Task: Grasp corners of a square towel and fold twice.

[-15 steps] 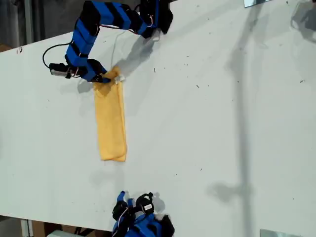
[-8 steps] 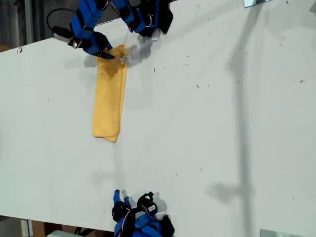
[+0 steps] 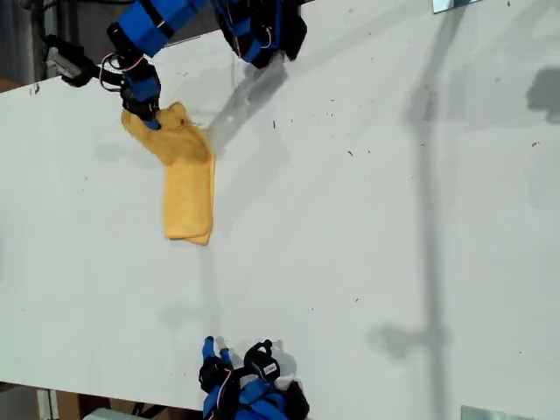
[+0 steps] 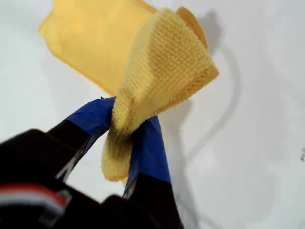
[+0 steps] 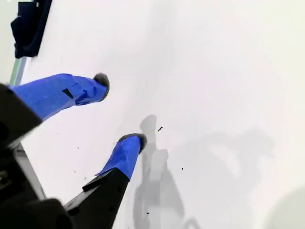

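The yellow-orange towel (image 3: 185, 179) lies folded into a narrow strip on the white table (image 3: 367, 219), in the upper left of the exterior view. Its far end is lifted and bunched. My first gripper (image 3: 149, 118) is shut on that lifted corner (image 4: 121, 129), and the cloth drapes over the blue fingers (image 4: 150, 148). The rest of the towel (image 4: 95, 43) lies flat beyond. The white tag is hidden. My second gripper (image 5: 114, 112) is open over bare table, holding nothing, and sits low at the bottom edge of the exterior view (image 3: 214, 348).
The first arm's base (image 3: 262, 31) stands at the exterior view's top edge. The table's top edge runs near the lifted towel end. Small dark specks dot the tabletop. A dark object (image 5: 28, 26) lies beyond the table's rim in the second wrist view.
My first gripper has lifted the towel's far end and carried it toward the exterior view's upper left. The strip slid up the table and now bunches at the top. The second arm barely moved.
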